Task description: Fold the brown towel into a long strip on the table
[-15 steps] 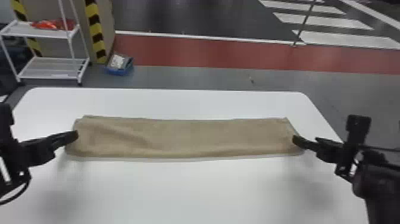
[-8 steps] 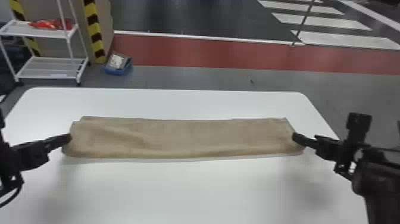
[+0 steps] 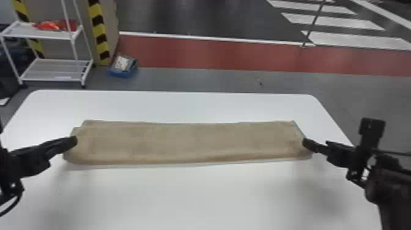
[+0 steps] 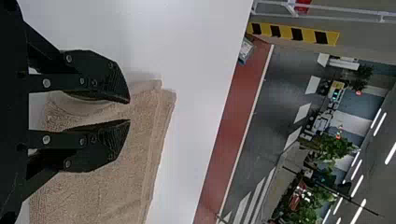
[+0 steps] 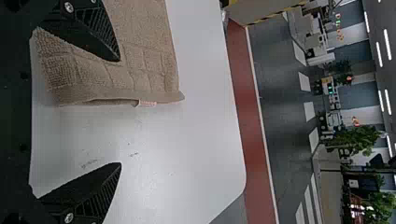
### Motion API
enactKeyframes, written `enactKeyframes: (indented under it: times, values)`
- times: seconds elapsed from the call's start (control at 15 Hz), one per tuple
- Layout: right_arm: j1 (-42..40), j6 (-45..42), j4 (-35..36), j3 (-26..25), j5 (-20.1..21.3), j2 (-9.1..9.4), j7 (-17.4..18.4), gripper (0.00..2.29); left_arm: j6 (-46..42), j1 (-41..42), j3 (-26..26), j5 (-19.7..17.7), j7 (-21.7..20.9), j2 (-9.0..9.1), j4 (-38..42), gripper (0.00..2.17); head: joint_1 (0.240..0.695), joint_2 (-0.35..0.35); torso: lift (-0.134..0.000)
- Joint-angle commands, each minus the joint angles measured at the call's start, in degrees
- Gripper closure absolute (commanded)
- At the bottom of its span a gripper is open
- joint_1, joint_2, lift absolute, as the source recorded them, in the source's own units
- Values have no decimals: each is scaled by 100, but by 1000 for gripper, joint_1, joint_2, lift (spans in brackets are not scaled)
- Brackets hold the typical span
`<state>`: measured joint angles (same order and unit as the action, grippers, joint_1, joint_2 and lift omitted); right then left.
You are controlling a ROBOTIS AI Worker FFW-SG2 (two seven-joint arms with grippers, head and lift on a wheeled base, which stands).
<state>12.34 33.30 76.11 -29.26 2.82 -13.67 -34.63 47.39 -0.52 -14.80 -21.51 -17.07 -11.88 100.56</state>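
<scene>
The brown towel [image 3: 189,142] lies in a long flat strip from left to right across the white table. At its left end is my left gripper [image 3: 75,141]; in the left wrist view that gripper [image 4: 129,110] has its fingers a small gap apart, low over the towel [image 4: 135,140], whose cloth shows in the gap. My right gripper [image 3: 305,143] is at the strip's right end. Seen from the right wrist, the gripper [image 5: 120,112] is wide open, one finger above the towel [image 5: 144,56] and the other above bare table, with the towel's end edge between them.
The white table [image 3: 198,195] extends in front of and behind the strip. Beyond its far edge are a white shelf rack [image 3: 52,35] and a blue box [image 3: 123,68] on the floor.
My left gripper first moved outward with the towel's left end, then slightly back inward while that end stayed nearly in place. The right gripper has hardly moved.
</scene>
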Motion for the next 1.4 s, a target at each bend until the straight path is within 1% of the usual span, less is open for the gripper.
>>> enactKeyframes:
  times: [0.0,0.13,0.33,0.47,0.6,0.67,0.73,0.87,1.0,1.13,1.27,1.33]
  values:
    - [-13,24,0,17,-1,5,0,87,-138,-150,100,129,-16,-7,-230,49,695,-167,-123]
    - [-22,6,0,8,-1,5,0,87,-577,-326,232,270,-42,-16,-546,66,695,-168,-123]
    - [-4,6,71,88,8,5,9,87,-700,-713,443,498,-51,-42,-1082,194,695,-163,-123]
    - [154,94,71,158,79,14,53,90,-735,-748,505,507,-60,-16,-1161,279,695,-159,-123]
    - [392,199,62,298,158,31,114,100,-788,-757,531,507,-69,-16,-1170,279,695,-158,-123]
    - [453,217,9,360,210,31,141,188,-788,-757,522,498,-104,-16,-1170,323,695,-157,-123]
    - [497,270,-70,413,237,31,176,221,-788,-748,505,463,-122,-42,-1161,353,695,-153,-123]
    - [541,270,-184,492,289,40,202,319,-788,-739,478,454,-192,-68,-1161,353,695,-148,-123]
    - [550,270,-228,553,342,49,316,319,-788,-739,470,454,-227,-86,-1170,356,695,-140,-123]
    - [550,270,-254,606,395,49,351,319,-788,-739,470,437,-332,-86,-1205,353,695,-138,-123]
    - [541,270,-254,606,413,75,351,319,-806,-827,557,630,-271,-95,-1346,353,695,-139,-123]
    - [541,270,-246,606,413,75,351,319,-858,-862,566,639,-271,-95,-1416,353,695,-138,-123]
